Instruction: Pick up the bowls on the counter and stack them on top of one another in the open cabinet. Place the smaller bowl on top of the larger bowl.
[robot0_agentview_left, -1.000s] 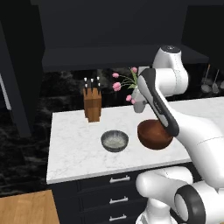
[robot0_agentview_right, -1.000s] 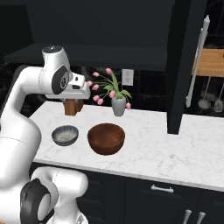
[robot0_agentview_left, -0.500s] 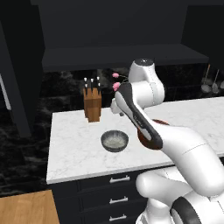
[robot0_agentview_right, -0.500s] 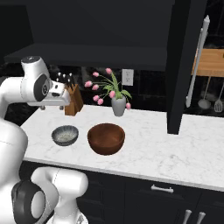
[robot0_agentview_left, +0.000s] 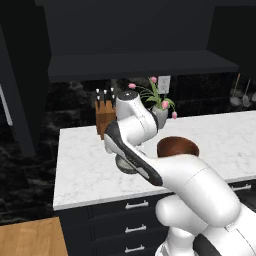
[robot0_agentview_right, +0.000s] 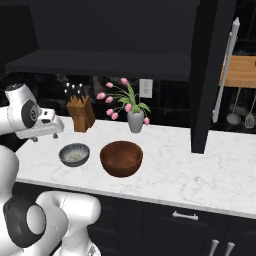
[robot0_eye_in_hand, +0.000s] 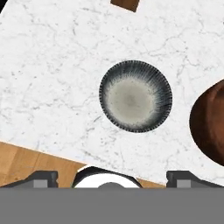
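Note:
The smaller bowl (robot0_eye_in_hand: 135, 96), grey with a pale speckled inside, sits upright on the marble counter (robot0_eye_in_hand: 52, 78), below and to the right of my open gripper (robot0_eye_in_hand: 113, 178), whose two fingertips stand wide apart with nothing between them. In the right base view my gripper (robot0_agentview_right: 50, 132) hovers up and left of that bowl (robot0_agentview_right: 74, 154). The larger bowl (robot0_agentview_right: 121, 158), reddish-brown, stands just right of the grey one; its rim shows at the hand view's right edge (robot0_eye_in_hand: 210, 127). In the left base view my arm covers most of the grey bowl (robot0_agentview_left: 125, 166). The open cabinet's shelf (robot0_agentview_right: 100, 65) runs above the counter.
A wooden knife block (robot0_agentview_right: 80, 112) and a grey vase of pink tulips (robot0_agentview_right: 135, 120) stand at the back of the counter. A dark vertical panel (robot0_agentview_right: 207, 75) hangs above the counter to the right. Wood floor (robot0_eye_in_hand: 26, 162) lies past the counter's front edge.
My arm has swung left, away from the vase and brown bowl, and the hand now hangs just left of the grey bowl. Neither bowl has moved.

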